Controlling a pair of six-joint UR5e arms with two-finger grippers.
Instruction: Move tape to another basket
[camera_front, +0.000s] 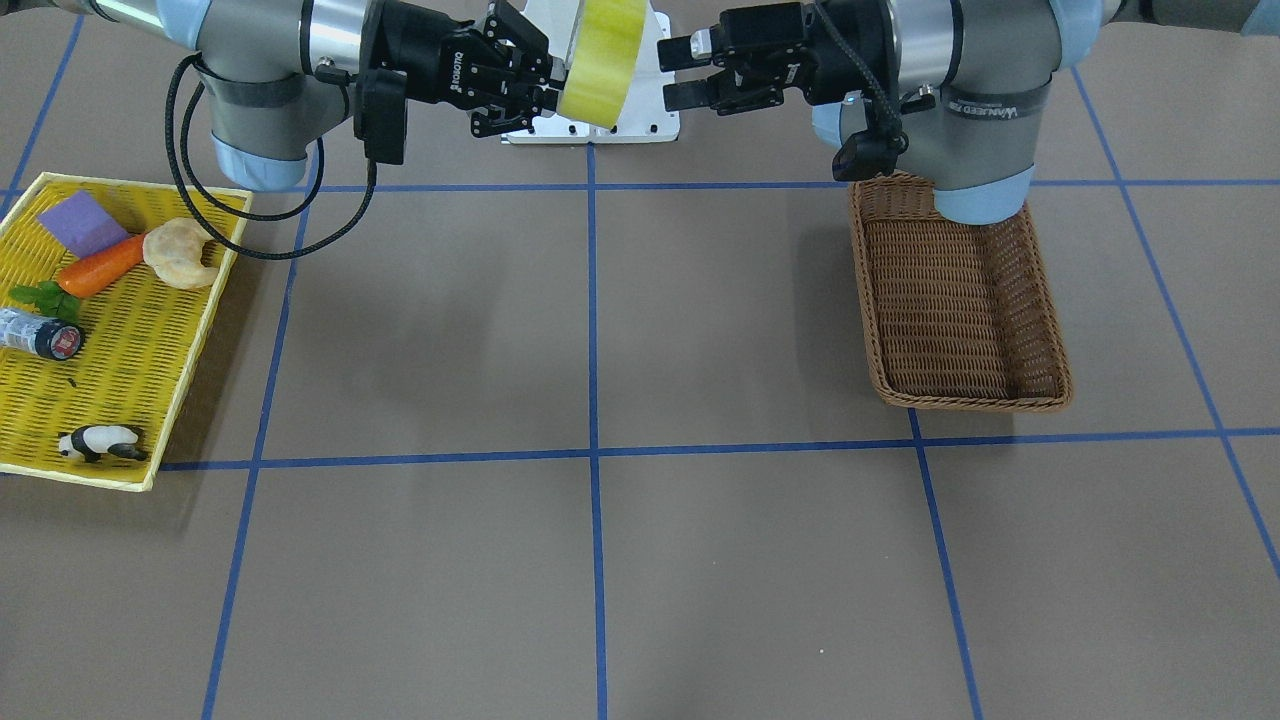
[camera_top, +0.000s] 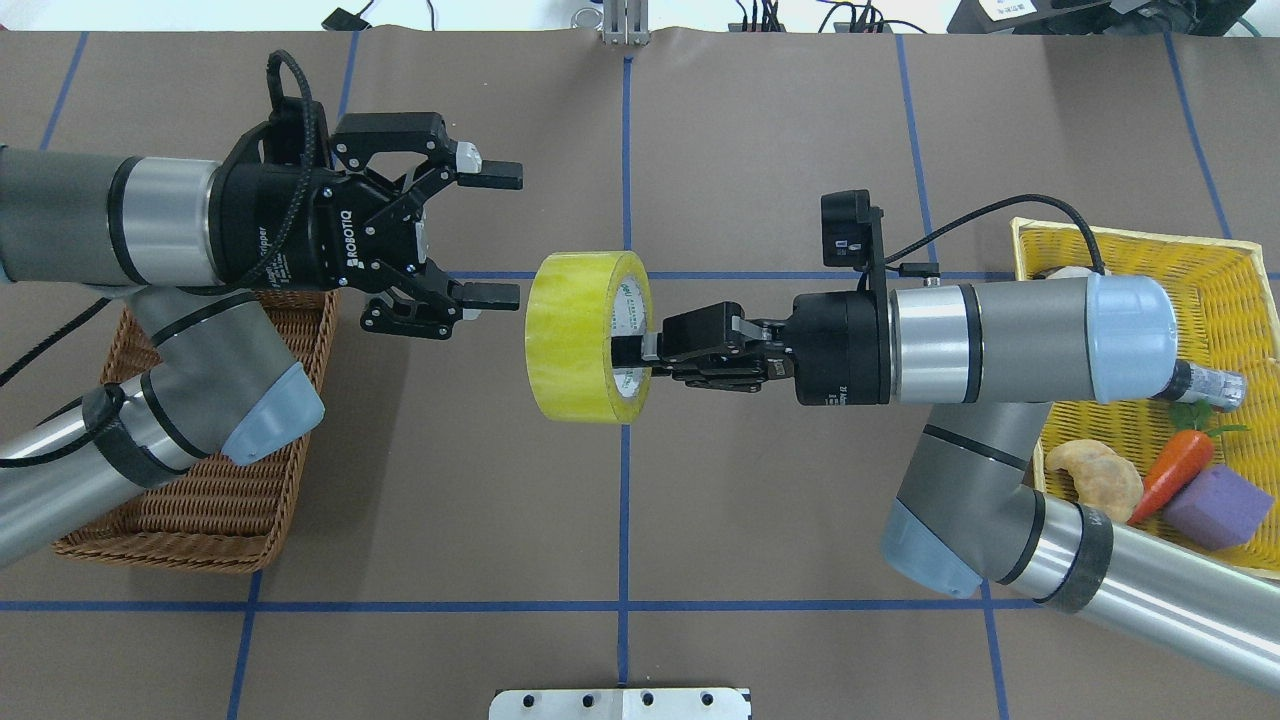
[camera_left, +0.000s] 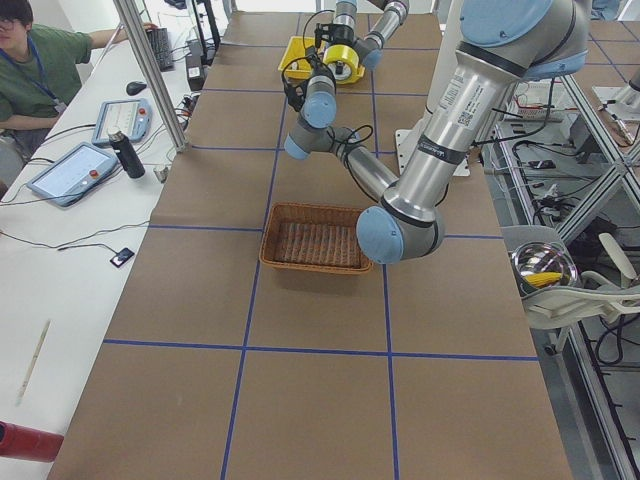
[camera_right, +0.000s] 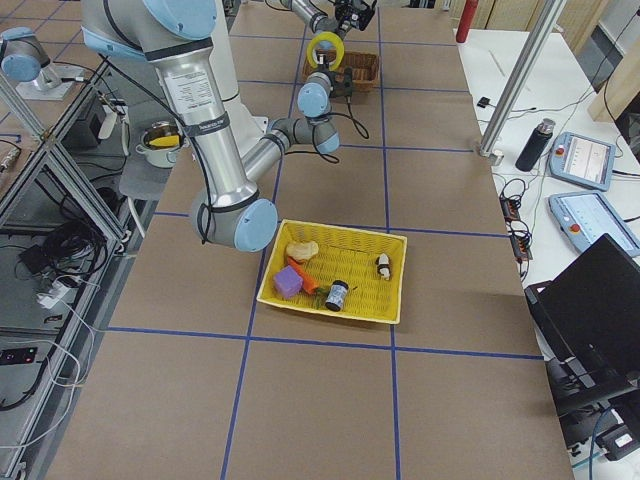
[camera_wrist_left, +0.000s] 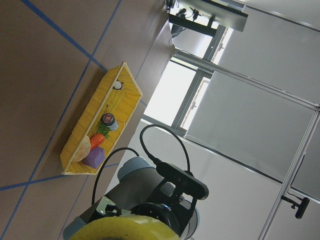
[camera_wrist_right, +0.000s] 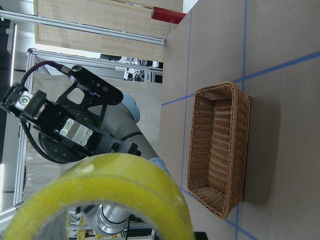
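The right gripper (camera_top: 648, 352) is clenched on one wall of the tape (camera_top: 580, 335) and holds the roll on edge in the air above the table (camera_front: 600, 560). Just beside the tape, across a small gap, the left gripper (camera_top: 497, 236) faces it with its jaws spread wide. Beyond that gripper lies the wicker basket (camera_front: 950, 300). The front view shows most of its floor, which the left arm covers from overhead. Well off on the tape's other side sits the yellow tray (camera_front: 130, 340), holding a carrot (camera_front: 100, 268), a purple block (camera_front: 85, 222) and a panda figure (camera_front: 100, 442).
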